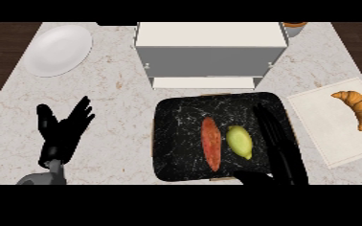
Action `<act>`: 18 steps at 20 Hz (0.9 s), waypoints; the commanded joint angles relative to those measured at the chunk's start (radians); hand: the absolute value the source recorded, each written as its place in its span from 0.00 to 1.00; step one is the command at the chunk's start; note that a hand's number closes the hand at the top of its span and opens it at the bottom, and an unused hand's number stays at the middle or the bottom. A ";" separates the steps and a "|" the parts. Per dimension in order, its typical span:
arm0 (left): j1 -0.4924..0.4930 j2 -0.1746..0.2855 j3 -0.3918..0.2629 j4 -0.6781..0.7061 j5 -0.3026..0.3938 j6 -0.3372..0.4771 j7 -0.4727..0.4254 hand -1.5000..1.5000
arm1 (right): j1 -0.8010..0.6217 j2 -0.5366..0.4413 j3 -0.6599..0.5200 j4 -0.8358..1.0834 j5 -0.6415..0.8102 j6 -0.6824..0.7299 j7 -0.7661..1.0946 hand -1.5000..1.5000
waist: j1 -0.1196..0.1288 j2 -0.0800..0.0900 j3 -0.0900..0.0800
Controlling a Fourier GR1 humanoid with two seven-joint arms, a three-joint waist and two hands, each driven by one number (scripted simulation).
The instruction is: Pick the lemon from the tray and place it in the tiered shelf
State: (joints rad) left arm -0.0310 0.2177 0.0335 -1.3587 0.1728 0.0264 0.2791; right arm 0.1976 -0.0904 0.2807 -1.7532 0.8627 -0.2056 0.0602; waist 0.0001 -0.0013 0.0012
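Two hands | right hand (284,159) fingers (271,127) straight, holding nothing, just beside lemon (240,141) on tray (182,117) | left hand (62,134) open, near tabletop (120,100) left edge

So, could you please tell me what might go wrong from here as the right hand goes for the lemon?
1. The lemon lies close beside a reddish oblong food on the black tray; the open right hand could catch that too when it closes.
2. The lemon is rounded, so a sideways touch might roll it away.
3. The tiered shelf stands right behind the tray, and its lower tier looks shallow, so the hand may bump the edge.
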 commanded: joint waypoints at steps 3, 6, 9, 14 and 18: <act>0.006 -0.007 0.031 -0.017 -0.020 -0.012 0.013 0.50 | -0.056 0.019 -0.038 0.083 0.021 -0.055 -0.036 0.00 | 0.000 0.001 -0.001; -0.006 -0.001 0.043 -0.004 -0.020 -0.033 0.023 0.50 | -0.130 0.047 -0.068 0.182 -0.009 -0.080 -0.071 0.00 | 0.001 0.001 -0.001; -0.083 -0.001 0.068 0.087 -0.020 -0.051 0.007 0.50 | -0.160 0.056 -0.049 0.156 0.018 -0.044 -0.029 0.00 | -0.001 0.001 -0.001; 0.033 -0.024 0.028 -0.076 -0.047 -0.032 0.058 0.50 | -0.214 0.088 -0.064 0.345 -0.006 -0.163 -0.129 0.00 | 0.005 0.001 -0.001; -0.050 -0.019 0.055 -0.001 -0.027 -0.037 0.052 0.50 | -0.220 -0.017 0.020 0.277 0.112 0.034 -0.079 1.00 | 0.005 0.002 -0.002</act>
State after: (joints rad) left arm -0.0536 0.1886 0.0745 -1.3660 0.1309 -0.0002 0.3105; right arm 0.0100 -0.0578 0.2380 -1.5121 0.8867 -0.2592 -0.0437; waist -0.0012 -0.0090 -0.0086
